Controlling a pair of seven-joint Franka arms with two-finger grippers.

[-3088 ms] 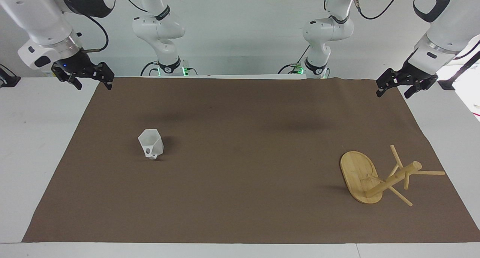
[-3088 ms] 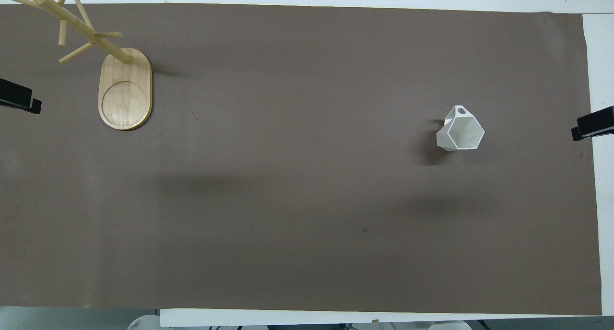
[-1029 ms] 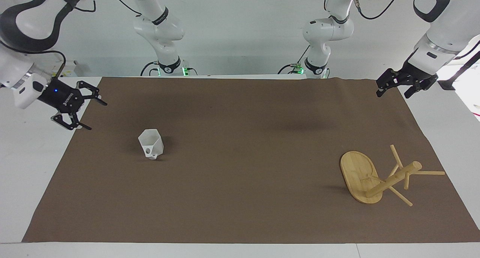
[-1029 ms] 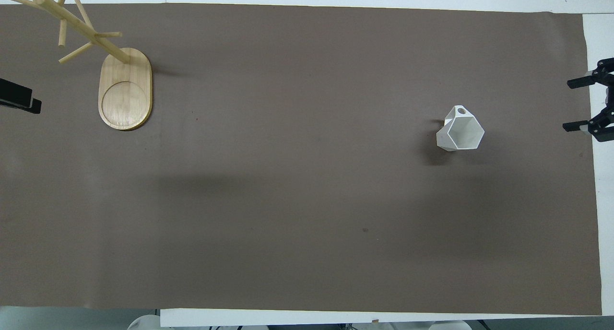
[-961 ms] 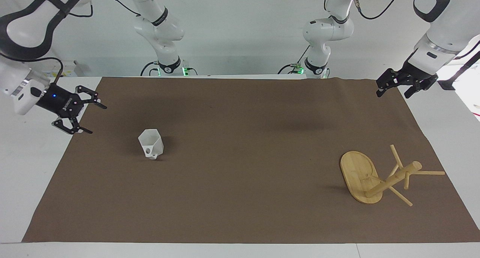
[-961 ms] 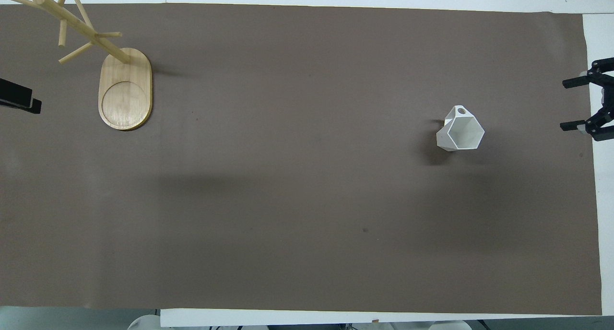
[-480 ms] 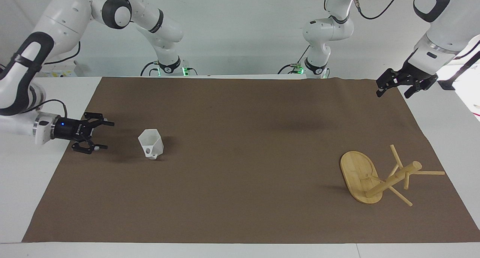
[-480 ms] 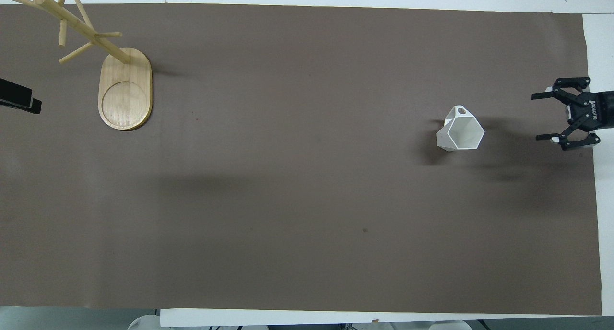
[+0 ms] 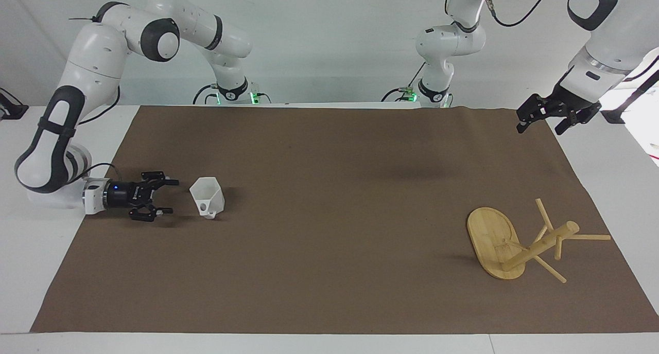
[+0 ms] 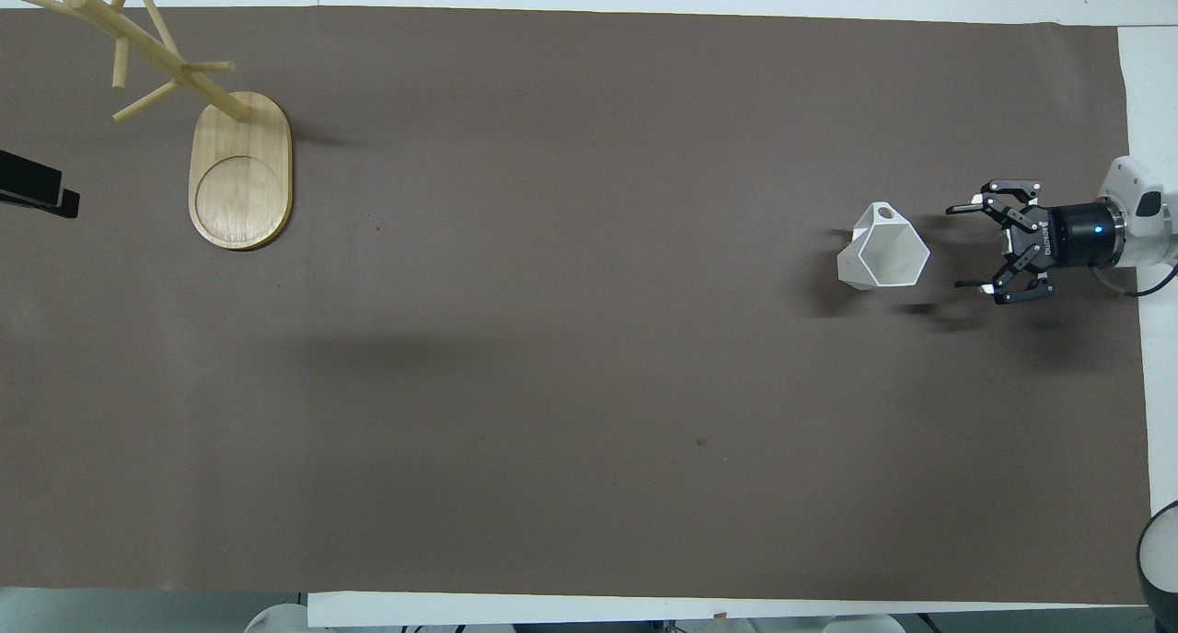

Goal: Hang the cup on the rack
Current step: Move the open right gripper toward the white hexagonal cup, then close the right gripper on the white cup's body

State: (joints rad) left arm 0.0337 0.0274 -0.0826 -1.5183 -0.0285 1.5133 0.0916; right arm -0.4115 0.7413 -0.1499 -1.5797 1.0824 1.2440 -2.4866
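Facing view: the right gripper (image 9: 169, 195) has dropped low beside the cup (image 9: 207, 197) — fingers spread wide, empty, just short of it. The left gripper (image 9: 540, 121) waits, apparently open.

Overhead view: the cup stands upright toward the right arm's end, well apart from the rack (image 10: 237, 170) — a grasp looks imminent.

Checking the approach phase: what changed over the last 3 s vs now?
The right gripper came down from high above the right arm's end of the mat to just above the mat, turned level, fingers open, pointing at the cup without touching it. Nothing gripped or released. The cup, the rack and the waiting left gripper are unchanged.
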